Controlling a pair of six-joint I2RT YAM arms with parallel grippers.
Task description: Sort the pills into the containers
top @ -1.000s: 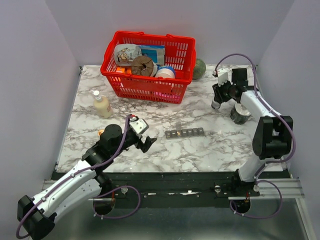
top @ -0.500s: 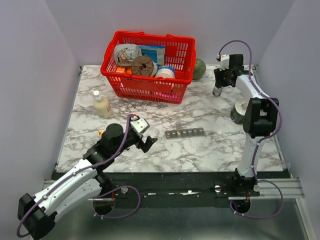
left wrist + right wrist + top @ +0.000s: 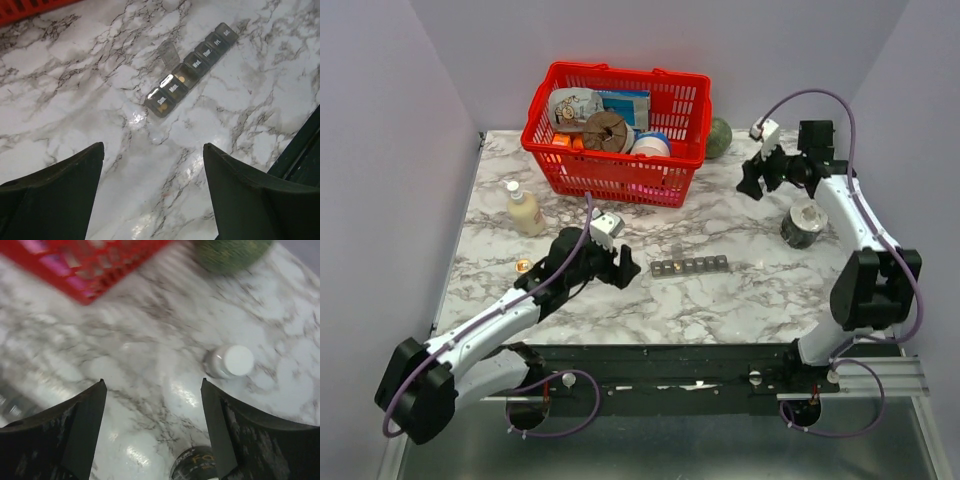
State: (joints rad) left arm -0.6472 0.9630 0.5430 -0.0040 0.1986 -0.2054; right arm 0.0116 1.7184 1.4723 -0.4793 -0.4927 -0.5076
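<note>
The containers, a dark grey strip of lidded day compartments (image 3: 690, 266), lie at the table's middle front. In the left wrist view the strip (image 3: 196, 65) runs diagonally, with one lid (image 3: 169, 52) standing open and a small orange pill (image 3: 181, 80) in that compartment. My left gripper (image 3: 625, 268) is open and empty, just left of the strip's near end; it also shows in its wrist view (image 3: 152, 150), a little above bare marble. My right gripper (image 3: 752, 185) is open and empty at the back right, above marble in its wrist view (image 3: 152, 385).
A red basket (image 3: 560, 165) of goods stands at the back. A green ball (image 3: 718, 138) lies beside it. A dark can (image 3: 803, 222) stands at the right; a white-capped bottle (image 3: 230, 361) lies near it. A lotion bottle (image 3: 524, 209) and a small orange object (image 3: 523, 265) are at the left.
My left arm has lowered its gripper a little, keeping it beside the strip's left end. My right arm has swung and turned its wrist, its gripper staying at the back right.
</note>
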